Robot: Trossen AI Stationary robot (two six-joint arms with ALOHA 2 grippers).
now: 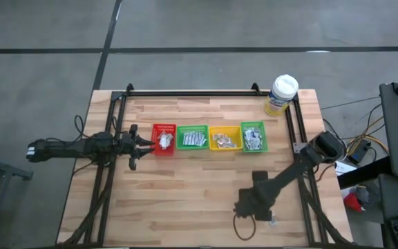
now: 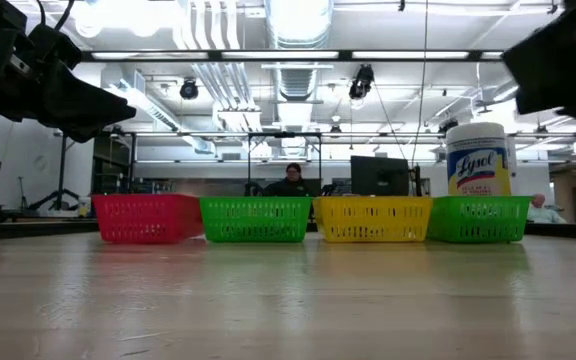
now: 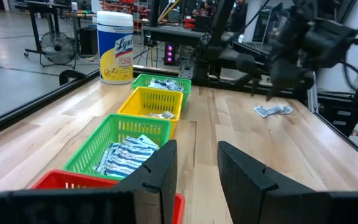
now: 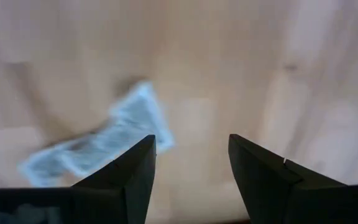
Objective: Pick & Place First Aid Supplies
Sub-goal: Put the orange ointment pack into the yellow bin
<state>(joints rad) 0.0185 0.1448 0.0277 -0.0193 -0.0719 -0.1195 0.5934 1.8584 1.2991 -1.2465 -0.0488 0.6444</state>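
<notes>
Your right hand [image 4: 188,168] hangs low over the near right of the counter [image 1: 185,200], fingers part open, gripping nothing. Just under it lie loose sachets [image 4: 98,146], pale blue-white, flat; looks like two overlapping, but the wrist view is too soft to count for sure. The left wrist view shows the same small pile [image 3: 272,110] on bare wood below that arm.

Your left hand [image 3: 197,174] hovers at the left end of the bin row, just left of the red bin [image 1: 164,138], fingers part open w/ a clear gap, nothing between them.

Four bins in a row mid-counter, touching side by side: 1 red, then 1 green bin [image 1: 193,137], 1 yellow bin [image 1: 224,138], and a 2nd green one [image 1: 253,136]. Each holds sachets: white-red in the red, blue-white striped packs [image 3: 129,155] in the first green, tan-ish pads in the yellow, grey-silver in the last.

Farther back, 1 wipes tub [image 1: 282,95], yellow w/ white lid, stands upright at the far right corner.
</notes>
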